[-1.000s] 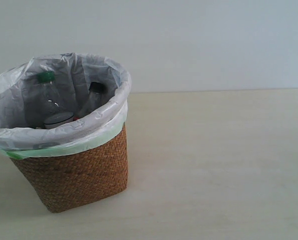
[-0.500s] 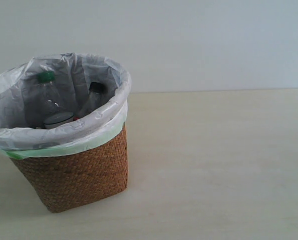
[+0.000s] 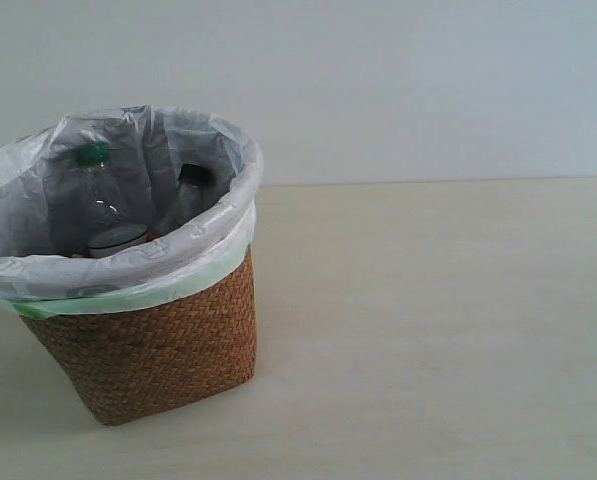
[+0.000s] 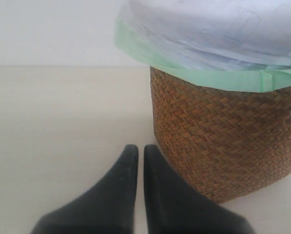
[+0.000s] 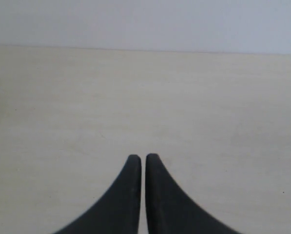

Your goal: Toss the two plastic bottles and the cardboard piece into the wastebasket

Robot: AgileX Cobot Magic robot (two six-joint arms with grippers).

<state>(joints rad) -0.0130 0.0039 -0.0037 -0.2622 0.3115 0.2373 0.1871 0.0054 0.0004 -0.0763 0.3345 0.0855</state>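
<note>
The brown wicker wastebasket stands at the left of the exterior view, lined with a white bag with a pale green edge. Inside it lean the green-capped bottle and the black-capped bottle. The cardboard piece is hidden. Neither arm shows in the exterior view. In the left wrist view my left gripper is shut and empty, well above the table with the wastebasket ahead to the right. In the right wrist view my right gripper is shut and empty above bare table.
A pale wooden table stretches to the right of the basket, with a plain light wall behind it. The bag's rim overhangs the basket wall on the left gripper's side.
</note>
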